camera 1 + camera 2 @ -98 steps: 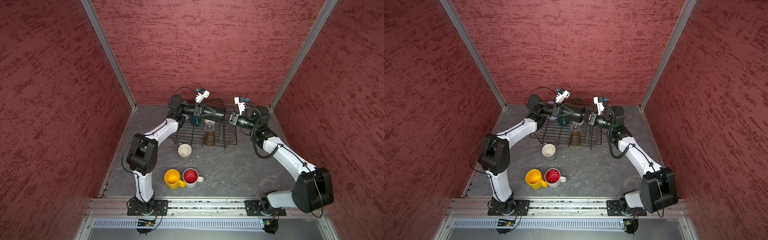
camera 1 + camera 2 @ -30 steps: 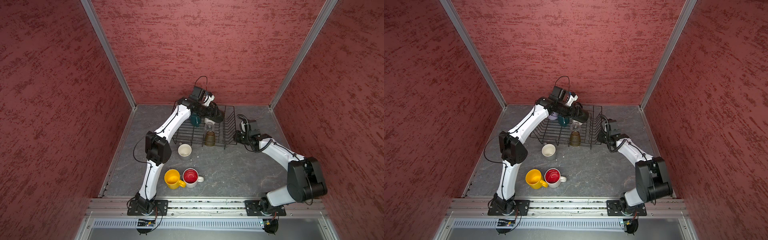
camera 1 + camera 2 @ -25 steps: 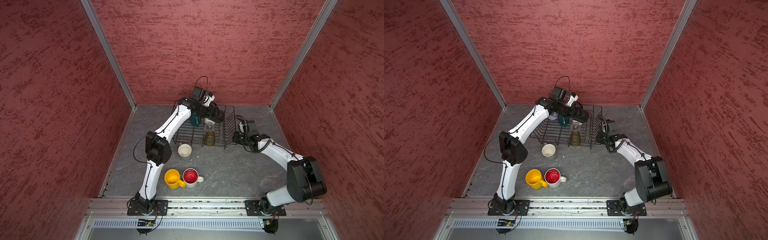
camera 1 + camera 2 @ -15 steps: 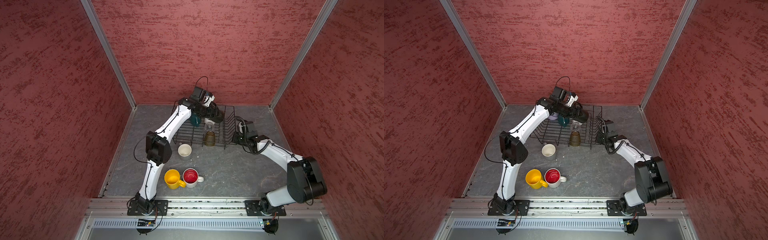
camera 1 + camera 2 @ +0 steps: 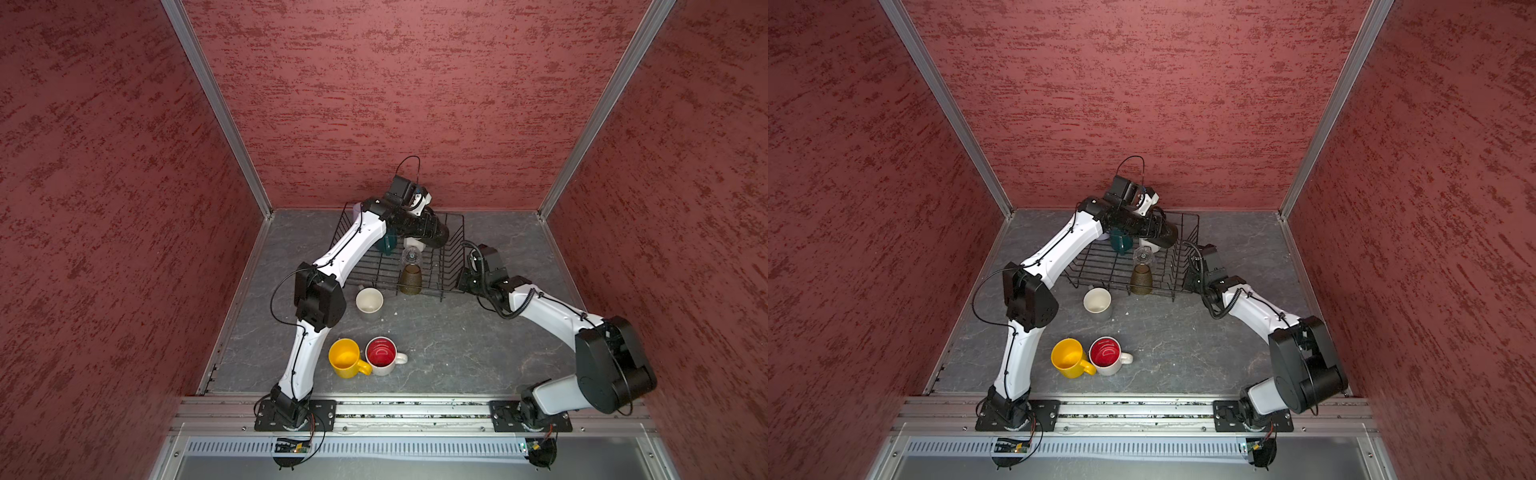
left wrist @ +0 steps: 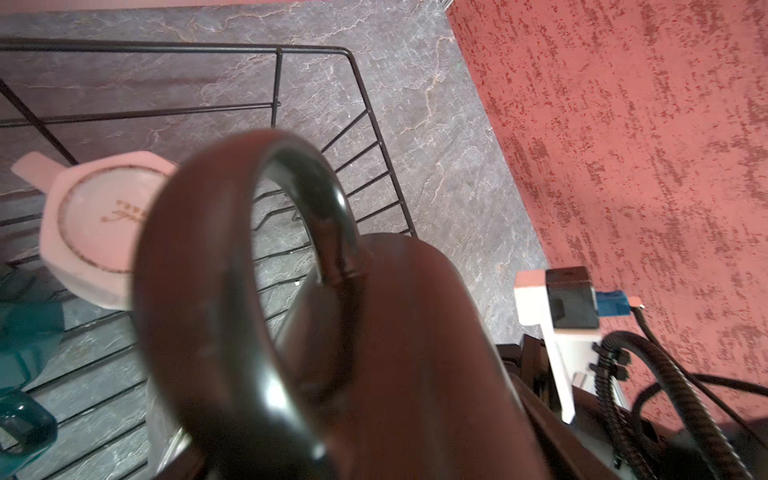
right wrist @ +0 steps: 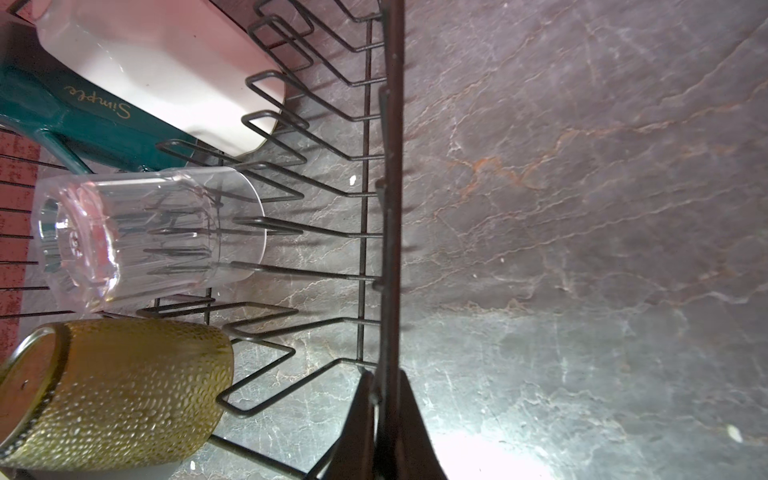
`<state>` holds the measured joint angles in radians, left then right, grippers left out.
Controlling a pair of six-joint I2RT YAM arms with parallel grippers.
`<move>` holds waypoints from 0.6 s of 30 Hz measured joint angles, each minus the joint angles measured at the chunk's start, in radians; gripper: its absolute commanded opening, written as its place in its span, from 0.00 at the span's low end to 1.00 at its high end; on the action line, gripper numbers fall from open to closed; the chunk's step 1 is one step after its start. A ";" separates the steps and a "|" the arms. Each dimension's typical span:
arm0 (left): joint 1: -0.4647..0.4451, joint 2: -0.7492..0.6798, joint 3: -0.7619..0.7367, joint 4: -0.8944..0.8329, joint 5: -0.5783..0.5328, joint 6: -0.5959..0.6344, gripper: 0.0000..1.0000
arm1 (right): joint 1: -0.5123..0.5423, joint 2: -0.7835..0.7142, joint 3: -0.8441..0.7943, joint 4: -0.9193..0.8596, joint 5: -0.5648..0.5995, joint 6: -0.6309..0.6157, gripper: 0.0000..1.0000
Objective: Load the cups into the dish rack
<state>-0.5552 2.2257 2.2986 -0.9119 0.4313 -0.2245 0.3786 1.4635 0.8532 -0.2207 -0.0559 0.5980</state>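
Dish rack: black thin-wire basket with flared sides and rows of upright prongs; stood at the back of the grey stone-patterned tabletop, close to the rear wall in both top views.
Cups in rack: four stood in a cluster near the middle. The white faceted mug was upside down, foot ring and maker's mark facing up. The teal mug, with gold script on its side, was just beside it. The ribbed clear glass and the dimpled amber glass were both mouth-down among the prongs, the amber one nearest the rack's front rail.
Cups on tabletop: the grey cup, cream inside, stood upright just in front of the rack. The yellow mug and the red-lined white mug stood upright and touching, nearer the arm bases.
Left end effector: spread wide around the body of the glossy black mug, carried above the rack's back right corner with its handle towards the wrist camera; fingers hidden by the mug.
Right end effector: clenched on the top rim wire of the rack's right side, near the front corner.
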 measured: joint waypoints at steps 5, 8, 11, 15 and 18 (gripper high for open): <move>-0.018 0.034 0.052 -0.001 -0.048 0.015 0.00 | 0.014 -0.004 -0.004 0.002 0.014 0.011 0.09; -0.032 0.067 0.082 -0.001 -0.082 0.026 0.00 | 0.022 -0.011 -0.007 0.001 0.018 0.017 0.09; -0.042 0.084 0.085 -0.008 -0.114 0.040 0.00 | 0.034 -0.026 -0.023 0.001 0.019 0.027 0.09; -0.050 0.100 0.092 -0.016 -0.146 0.052 0.00 | 0.047 -0.037 -0.032 0.002 0.020 0.041 0.09; -0.053 0.107 0.097 -0.022 -0.167 0.064 0.00 | 0.053 -0.040 -0.038 0.004 0.024 0.050 0.09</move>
<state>-0.6086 2.3329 2.3955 -0.9340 0.2638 -0.1600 0.4313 1.4231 0.8154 -0.2165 -0.0319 0.6476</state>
